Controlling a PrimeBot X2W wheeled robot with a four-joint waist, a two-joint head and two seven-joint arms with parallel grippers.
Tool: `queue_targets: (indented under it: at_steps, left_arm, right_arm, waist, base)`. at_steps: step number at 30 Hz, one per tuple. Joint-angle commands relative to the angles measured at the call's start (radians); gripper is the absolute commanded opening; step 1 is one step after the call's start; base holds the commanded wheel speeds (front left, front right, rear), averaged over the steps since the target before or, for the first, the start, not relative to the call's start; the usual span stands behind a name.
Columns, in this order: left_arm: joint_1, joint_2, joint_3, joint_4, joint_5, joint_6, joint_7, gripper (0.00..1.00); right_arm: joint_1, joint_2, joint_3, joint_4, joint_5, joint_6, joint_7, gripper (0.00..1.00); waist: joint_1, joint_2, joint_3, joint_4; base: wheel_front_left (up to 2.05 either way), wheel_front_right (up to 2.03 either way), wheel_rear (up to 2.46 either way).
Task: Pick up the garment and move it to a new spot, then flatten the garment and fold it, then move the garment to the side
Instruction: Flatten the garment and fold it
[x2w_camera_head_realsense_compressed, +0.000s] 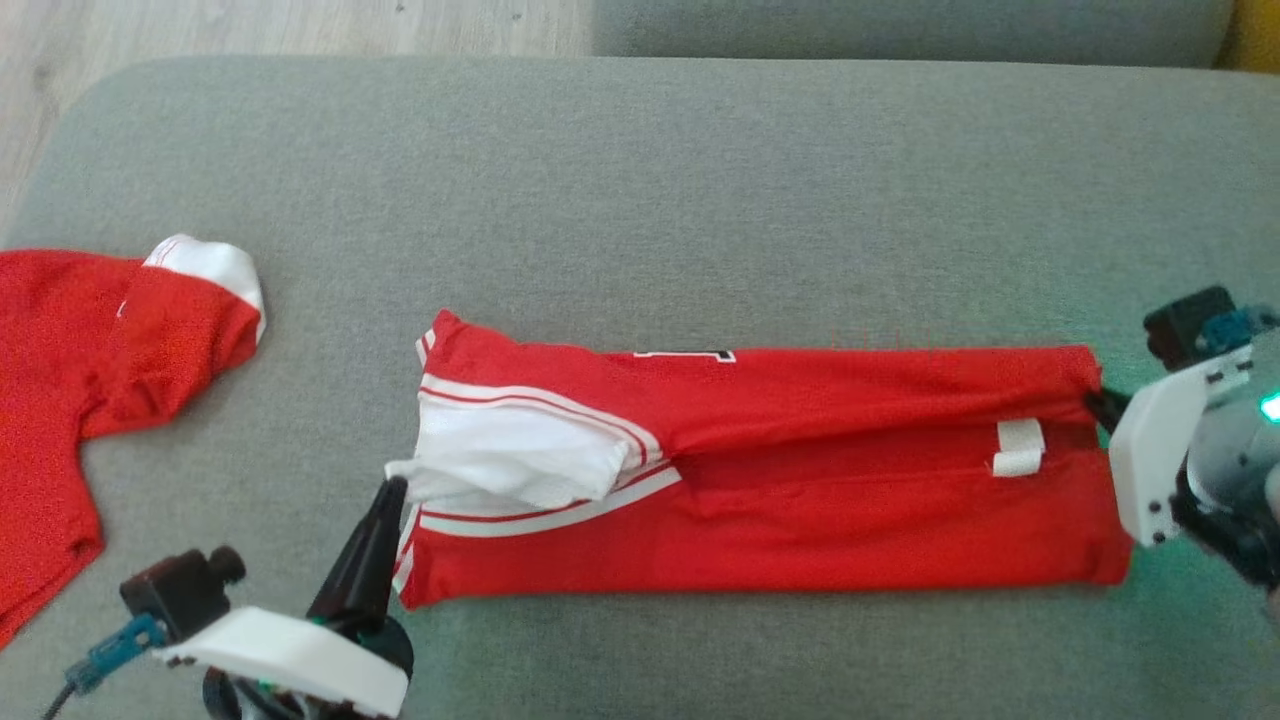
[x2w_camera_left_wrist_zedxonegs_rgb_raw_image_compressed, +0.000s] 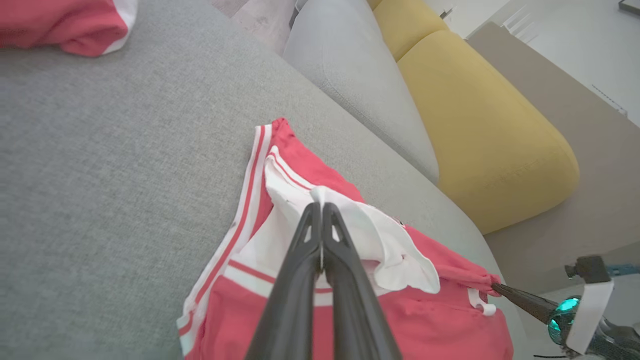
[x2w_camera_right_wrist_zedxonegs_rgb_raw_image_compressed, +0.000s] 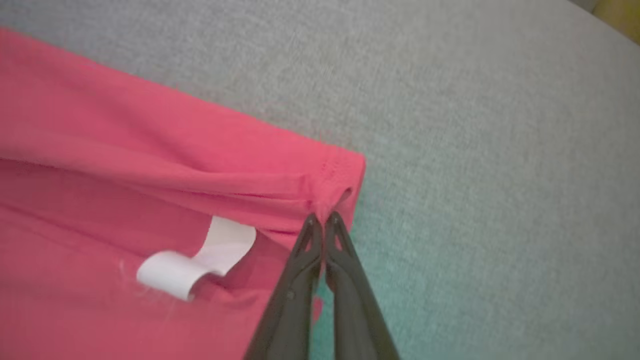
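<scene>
Grey cushion: red garment lay folded lengthwise.
You had L gripper pinched shut on its white sleeve, R gripper clamped on opp. hem.

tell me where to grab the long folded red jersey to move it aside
Probably its two short ends, coming in along its length. The folded jersey lies as a long narrow band, so a middle grip would let both ends droop. The left gripper is shut on the white sleeve at one end, the right gripper on the red hem at the other.
</scene>
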Motion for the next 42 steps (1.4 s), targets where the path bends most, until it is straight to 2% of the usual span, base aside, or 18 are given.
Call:
queue_targets:
  at_steps: [1, 2, 3, 4, 5, 9, 14, 17, 21, 25, 28, 33, 42]
  left_arm:
    - [0.003, 0.017, 0.029, -0.021, 0.014, 0.012, 0.000, 0.00]
    - [0.010, 0.021, 0.027, -0.017, 0.016, 0.017, 0.005, 0.00]
    - [0.016, 0.025, 0.025, -0.014, 0.021, 0.023, 0.008, 0.25]
    - [0.020, 0.030, 0.023, -0.012, 0.031, 0.029, 0.006, 0.76]
    - [0.023, 0.032, 0.024, -0.009, 0.041, 0.036, 0.001, 1.00]
    - [0.034, 0.039, 0.022, -0.006, 0.072, 0.062, -0.008, 1.00]
    - [0.023, 0.034, 0.051, -0.015, 0.136, 0.089, -0.099, 1.00]
    - [-0.015, 0.027, 0.065, 0.001, 0.182, 0.090, -0.169, 1.00]
    - [-0.104, 0.042, 0.053, 0.065, 0.302, 0.094, -0.261, 1.00]
    - [-0.194, 0.045, 0.048, 0.145, 0.392, 0.104, -0.336, 1.00]
    - [-0.239, 0.038, 0.048, 0.193, 0.421, 0.110, -0.356, 1.00]
    - [-0.284, 0.027, 0.040, 0.249, 0.430, 0.107, -0.361, 1.00]
    - [-0.295, 0.017, 0.038, 0.284, 0.422, 0.106, -0.366, 1.00]
  right_arm:
    - [0.030, -0.040, -0.026, -0.062, 0.007, 0.007, 0.021, 1.00]
    - [0.040, -0.038, -0.039, -0.077, 0.006, 0.007, 0.025, 1.00]
    - [0.048, -0.035, -0.053, -0.091, 0.001, 0.007, 0.025, 1.00]
    - [0.057, -0.030, -0.064, -0.105, -0.002, 0.007, 0.023, 1.00]
    - [0.064, -0.024, -0.079, -0.118, -0.004, 0.007, 0.019, 1.00]
    - [0.080, 0.003, -0.127, -0.160, 0.000, 0.007, 0.000, 1.00]
    - [0.130, 0.099, -0.257, -0.238, 0.042, 0.007, -0.028, 1.00]
    - [0.175, 0.193, -0.367, -0.286, 0.030, 0.007, -0.069, 1.00]
    - [0.242, 0.354, -0.496, -0.341, -0.034, 0.007, -0.132, 1.00]
    - [0.279, 0.485, -0.545, -0.364, -0.123, 0.007, -0.197, 1.00]
    - [0.283, 0.517, -0.536, -0.337, -0.200, 0.007, -0.230, 1.00]
    - [0.253, 0.531, -0.548, -0.247, -0.301, 0.007, -0.246, 1.00]
    - [0.186, 0.533, -0.538, -0.097, -0.289, 0.007, -0.261, 1.00]
  waist:
    - [0.0001, -0.0001, -0.006, -0.011]
    - [0.0001, -0.0001, -0.007, -0.014]
    - [0.0001, -0.0001, -0.009, -0.018]
    - [0.0001, -0.0001, -0.011, -0.021]
    - [0.0001, -0.0001, -0.013, -0.024]
    - [0.0001, -0.0001, -0.021, -0.029]
    - [0.0001, -0.0001, -0.035, -0.022]
    - [0.0001, -0.0001, -0.042, -0.008]
    - [0.0001, -0.0001, -0.045, 0.003]
    - [0.0001, -0.0001, -0.038, -0.007]
    - [0.0001, -0.0001, -0.026, -0.027]
    - [0.0001, -0.0001, -0.009, -0.051]
    - [0.0001, -0.0001, 0.003, -0.062]
  base:
    - [0.00, 0.00, 0.00]
    - [0.00, 0.00, 0.00]
    - [0.00, 0.00, 0.00]
    - [0.00, 0.00, 0.00]
    - [0.00, 0.00, 0.00]
    - [0.00, 0.00, 0.00]
    - [0.00, 0.00, 0.00]
    - [0.00, 0.00, 0.00]
    - [0.00, 0.00, 0.00]
    - [0.00, 0.00, 0.00]
    - [0.00, 0.00, 0.00]
    - [0.00, 0.00, 0.00]
    - [0.00, 0.00, 0.00]
